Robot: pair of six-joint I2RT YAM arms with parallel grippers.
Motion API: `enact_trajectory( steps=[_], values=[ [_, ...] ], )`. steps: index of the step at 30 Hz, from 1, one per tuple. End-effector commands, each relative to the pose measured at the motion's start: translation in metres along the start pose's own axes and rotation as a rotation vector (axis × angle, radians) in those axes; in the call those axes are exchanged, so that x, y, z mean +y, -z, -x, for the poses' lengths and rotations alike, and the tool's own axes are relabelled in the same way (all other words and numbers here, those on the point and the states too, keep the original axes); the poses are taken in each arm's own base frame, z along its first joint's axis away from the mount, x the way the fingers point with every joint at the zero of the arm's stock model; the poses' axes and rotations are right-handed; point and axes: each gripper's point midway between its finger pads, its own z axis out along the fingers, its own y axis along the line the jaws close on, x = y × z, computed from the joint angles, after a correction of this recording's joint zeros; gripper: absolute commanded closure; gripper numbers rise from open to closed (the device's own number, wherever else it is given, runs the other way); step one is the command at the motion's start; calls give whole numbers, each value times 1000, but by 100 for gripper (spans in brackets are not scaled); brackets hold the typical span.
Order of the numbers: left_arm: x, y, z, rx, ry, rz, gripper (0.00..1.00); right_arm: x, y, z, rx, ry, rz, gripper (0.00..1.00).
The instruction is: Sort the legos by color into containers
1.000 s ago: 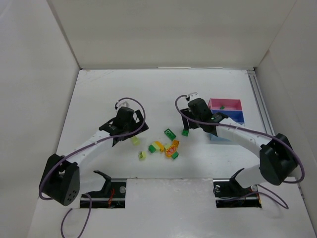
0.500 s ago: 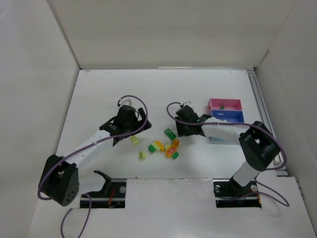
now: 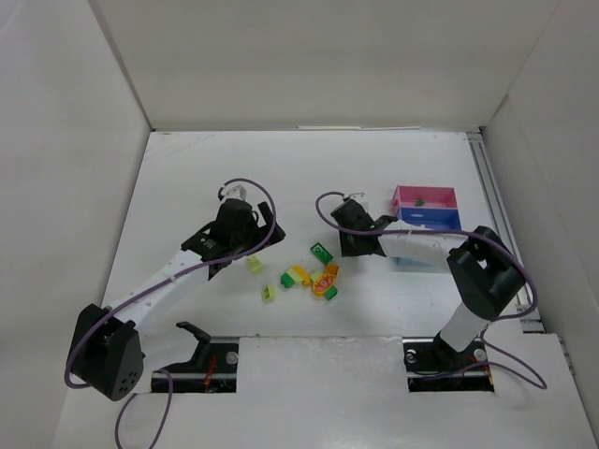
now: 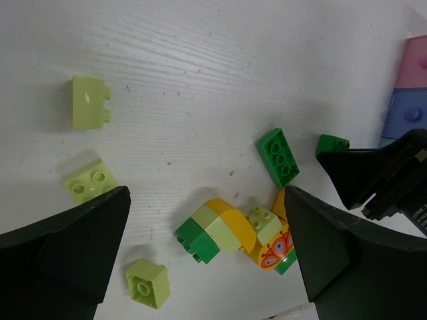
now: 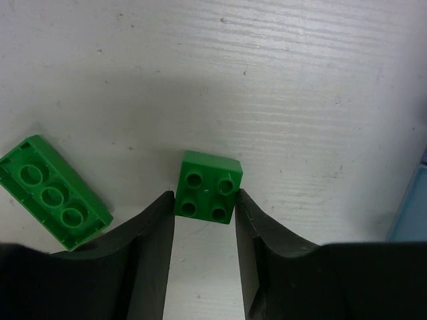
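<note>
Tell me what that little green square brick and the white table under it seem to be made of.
The small green brick looks like hard moulded plastic: even colour, a slight sheen, crisp round studs. The table looks like painted or laminated board: matte white, with fine streaks like wood grain and a few specks. Which of the two it is, the look leaves open.

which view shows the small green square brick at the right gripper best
Right wrist: the square green brick sits centred, four studs up, inside the right gripper. Left wrist shows it small beside that gripper; the top view hides it.
</note>
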Motion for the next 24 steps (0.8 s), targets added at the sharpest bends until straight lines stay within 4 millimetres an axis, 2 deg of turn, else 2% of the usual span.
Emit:
enact_trajectory(
  steps=[1,4,6,7,9,11,12,14,15,18,19,23,24],
  values=[
    [-1,6,2,-18,-9,-8,0,-5,18,28,-78,-41,-11,77],
    [-9,7,0,1,-44,-53,0,-15,32,46,-121,-43,1,78],
    [-10,6,-6,21,-71,-61,0,-37,43,67,-163,-68,-9,78],
    [-10,4,-9,40,-72,-65,0,-47,47,70,-169,-75,-23,78],
    [-14,4,-10,45,-78,-69,0,-77,62,97,-235,-117,-54,78],
    [-17,1,-14,72,-85,-67,0,-100,66,105,-244,-139,-77,78],
    [-21,2,-12,80,-94,-74,0,-125,67,112,-245,-167,-123,78],
    [-26,-2,-16,107,-102,-71,0,-146,69,118,-246,-179,-152,78],
    [-32,-2,-14,105,-118,-83,0,-163,73,127,-264,-196,-189,78],
    [-40,-10,-21,142,-143,-85,0,-185,62,129,-238,-211,-243,78],
    [-50,-10,-17,136,-159,-102,0,-197,61,136,-248,-227,-263,78],
    [-62,-12,-23,156,-179,-103,0,-210,42,144,-231,-242,-259,75],
    [-61,-13,-21,147,-170,-94,0,-208,34,150,-238,-232,-246,72]
  ],
)
